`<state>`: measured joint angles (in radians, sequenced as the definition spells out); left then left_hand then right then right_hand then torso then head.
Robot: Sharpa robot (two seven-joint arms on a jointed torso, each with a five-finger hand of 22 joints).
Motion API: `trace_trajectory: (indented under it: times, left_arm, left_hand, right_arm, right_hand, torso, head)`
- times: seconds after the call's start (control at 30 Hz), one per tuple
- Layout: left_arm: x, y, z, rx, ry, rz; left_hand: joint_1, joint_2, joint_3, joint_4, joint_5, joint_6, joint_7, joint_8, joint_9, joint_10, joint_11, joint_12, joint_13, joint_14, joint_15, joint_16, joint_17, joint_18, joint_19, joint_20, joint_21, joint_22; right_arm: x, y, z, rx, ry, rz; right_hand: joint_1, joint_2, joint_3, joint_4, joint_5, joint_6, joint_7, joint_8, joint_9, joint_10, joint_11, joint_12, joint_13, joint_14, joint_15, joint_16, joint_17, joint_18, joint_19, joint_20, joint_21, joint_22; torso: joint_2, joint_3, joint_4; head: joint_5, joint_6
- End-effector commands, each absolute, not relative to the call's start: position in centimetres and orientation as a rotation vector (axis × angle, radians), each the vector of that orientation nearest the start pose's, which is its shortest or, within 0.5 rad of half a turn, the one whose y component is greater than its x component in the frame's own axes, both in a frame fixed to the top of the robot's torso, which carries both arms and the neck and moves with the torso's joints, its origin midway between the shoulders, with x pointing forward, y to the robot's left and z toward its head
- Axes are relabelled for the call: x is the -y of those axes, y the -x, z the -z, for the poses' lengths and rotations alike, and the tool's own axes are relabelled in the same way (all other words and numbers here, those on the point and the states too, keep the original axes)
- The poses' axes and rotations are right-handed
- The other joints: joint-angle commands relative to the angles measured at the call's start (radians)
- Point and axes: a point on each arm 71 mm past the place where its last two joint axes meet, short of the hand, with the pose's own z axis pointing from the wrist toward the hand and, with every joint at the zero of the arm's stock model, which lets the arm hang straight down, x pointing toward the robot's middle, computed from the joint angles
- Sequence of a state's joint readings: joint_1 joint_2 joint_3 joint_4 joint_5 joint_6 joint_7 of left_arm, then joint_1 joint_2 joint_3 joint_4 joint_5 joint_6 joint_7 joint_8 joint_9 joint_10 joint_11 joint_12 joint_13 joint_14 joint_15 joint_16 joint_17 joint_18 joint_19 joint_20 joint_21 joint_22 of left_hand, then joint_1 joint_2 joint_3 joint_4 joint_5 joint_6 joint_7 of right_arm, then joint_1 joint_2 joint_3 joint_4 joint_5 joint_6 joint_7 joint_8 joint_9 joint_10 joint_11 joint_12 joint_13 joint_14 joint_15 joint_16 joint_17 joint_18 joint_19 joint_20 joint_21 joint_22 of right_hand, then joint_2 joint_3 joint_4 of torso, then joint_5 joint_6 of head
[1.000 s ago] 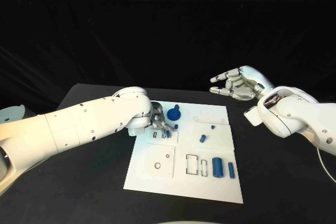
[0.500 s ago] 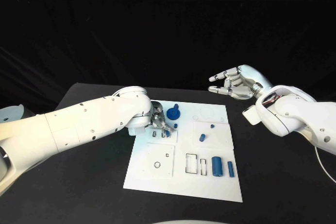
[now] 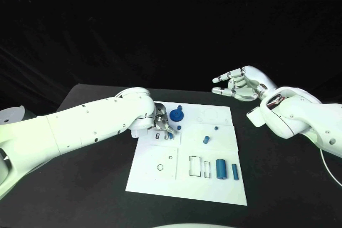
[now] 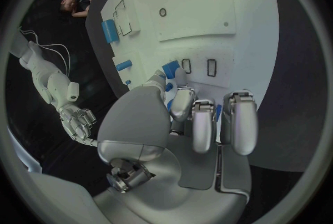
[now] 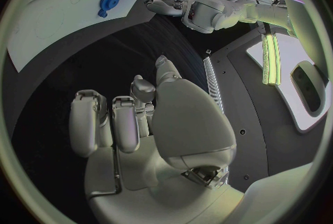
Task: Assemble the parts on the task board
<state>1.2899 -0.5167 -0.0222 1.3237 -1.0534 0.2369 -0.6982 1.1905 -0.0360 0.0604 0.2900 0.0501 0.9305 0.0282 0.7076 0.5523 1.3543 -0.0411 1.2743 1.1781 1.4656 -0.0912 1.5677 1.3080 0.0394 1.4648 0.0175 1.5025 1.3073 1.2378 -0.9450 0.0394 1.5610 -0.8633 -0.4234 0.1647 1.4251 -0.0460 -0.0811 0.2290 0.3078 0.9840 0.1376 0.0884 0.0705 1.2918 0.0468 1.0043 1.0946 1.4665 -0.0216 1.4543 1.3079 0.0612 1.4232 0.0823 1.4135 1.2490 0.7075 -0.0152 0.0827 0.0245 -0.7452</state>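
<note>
My left hand (image 3: 161, 123) is low over the task board (image 3: 165, 184), fingertips pinching a small blue part (image 4: 170, 66) beside two small rectangular slots, presumably to seat it. My right hand (image 3: 238, 85) hovers off the board above the desk (image 3: 85, 188), fingers loosely curled and empty, keeping clear. Blue gear (image 3: 177, 115) and cylinder (image 3: 222, 169) lie on the board.

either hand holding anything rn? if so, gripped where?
Right hand holds nothing, raised off the task board with fingers apart. Left hand is at a small blue part; thumb and a finger look to pinch its end, not certain.
</note>
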Motion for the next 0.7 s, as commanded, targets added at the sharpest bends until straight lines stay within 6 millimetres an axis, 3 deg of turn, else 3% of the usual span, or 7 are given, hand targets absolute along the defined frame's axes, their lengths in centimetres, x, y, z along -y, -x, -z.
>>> trace_trajectory:
  times: [0.03,0.53,0.7]
  left_arm:
    - [-11.42,-51.47,19.39,-2.403,0.085,0.251]
    - [-11.30,-51.46,19.49,-2.406,0.080,0.249]
    - [-11.23,-51.51,19.51,-2.405,0.083,0.248]
  left_hand:
    - [0.001,-0.009,0.007,-0.001,-0.002,-0.002,-0.001,0.001,0.001,0.007,0.001,0.000,0.001,0.105,-0.007,0.003,0.263,-0.015,0.064,-0.006,0.006,0.146]
    - [0.007,-0.015,0.023,-0.003,-0.002,-0.003,-0.001,0.000,0.003,0.007,0.000,-0.001,0.001,0.105,-0.007,0.003,0.263,-0.015,0.064,-0.006,0.006,0.147]
    - [0.030,-0.013,0.061,-0.006,-0.002,-0.010,0.000,-0.007,0.004,0.002,0.001,-0.009,-0.006,0.105,-0.007,0.003,0.263,-0.013,0.061,-0.007,0.002,0.140]
  right_arm:
    - [24.07,-49.24,12.33,-1.455,-0.315,-1.048]
    - [23.93,-49.23,12.44,-1.457,-0.314,-1.052]
    - [23.91,-49.21,12.44,-1.457,-0.313,-1.053]
  right_hand:
    - [-0.011,0.001,-0.005,-0.002,0.006,0.008,-0.001,0.000,-0.001,-0.006,0.001,-0.003,-0.001,0.065,-0.006,-0.004,0.089,0.006,0.001,-0.005,-0.005,-0.001]
    - [-0.011,0.002,-0.005,-0.002,0.007,0.009,-0.001,0.000,-0.001,-0.006,0.001,-0.003,-0.001,0.064,-0.006,-0.004,0.089,0.006,0.001,-0.005,-0.005,-0.002]
    - [-0.011,0.002,-0.005,-0.002,0.007,0.009,-0.001,0.000,-0.001,-0.006,0.001,-0.003,-0.001,0.064,-0.006,-0.004,0.089,0.006,0.001,-0.005,-0.005,-0.002]
  torso:
    - [0.001,0.0001,0.0005]
    - [0.000,0.0003,0.0021]
    - [0.001,0.0002,0.0020]
  head:
    - [0.000,-0.001]
    - [0.000,-0.003]
    - [0.001,-0.004]
